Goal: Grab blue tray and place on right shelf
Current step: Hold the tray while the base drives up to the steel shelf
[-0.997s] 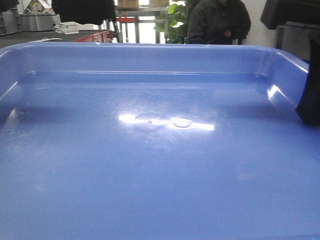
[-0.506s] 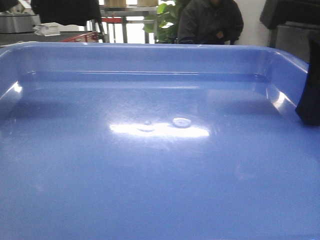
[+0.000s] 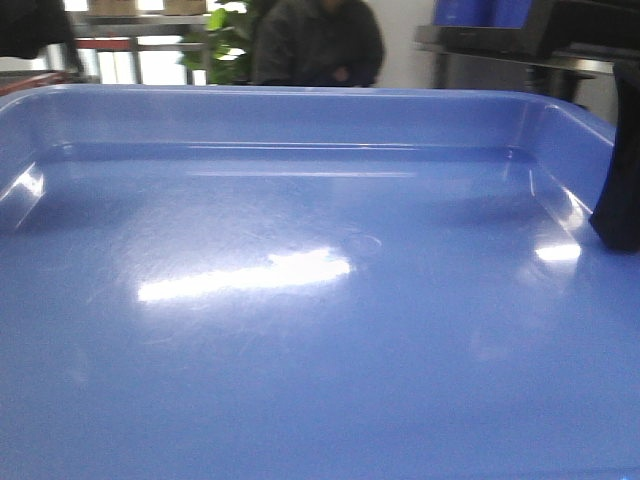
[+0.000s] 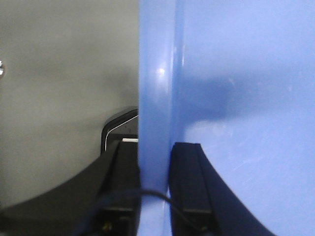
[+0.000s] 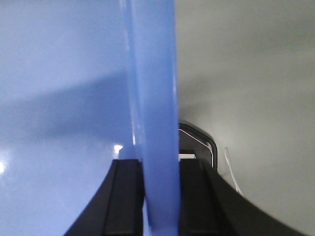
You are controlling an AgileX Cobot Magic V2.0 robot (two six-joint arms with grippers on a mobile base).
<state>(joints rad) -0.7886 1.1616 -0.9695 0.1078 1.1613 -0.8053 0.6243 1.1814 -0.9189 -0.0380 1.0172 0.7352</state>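
Observation:
The blue tray [image 3: 300, 340] fills the front view, level and held up, with its faint mould mark near the centre. My left gripper [image 4: 155, 147] is shut on the tray's left rim, one finger outside and one inside the tray [image 4: 246, 98]. My right gripper [image 5: 158, 162] is shut on the right rim of the tray [image 5: 59, 73] in the same way. One of the right gripper's fingers [image 3: 620, 170] shows as a dark shape at the right edge of the front view. A rack with a dark top beam [image 3: 500, 40] stands at the upper right; I cannot tell whether it is the right shelf.
Beyond the tray's far rim a seated person in dark clothes [image 3: 315, 45] and a green plant [image 3: 225, 40] are in the background. Blue bins [image 3: 480, 10] stand on the rack at the upper right. Grey floor [image 4: 59, 73] lies below both wrist views.
The background has slid to the left: the person moved from right of centre to about the centre, and the rack with the blue bins came into view. The tray stays fixed in both grips.

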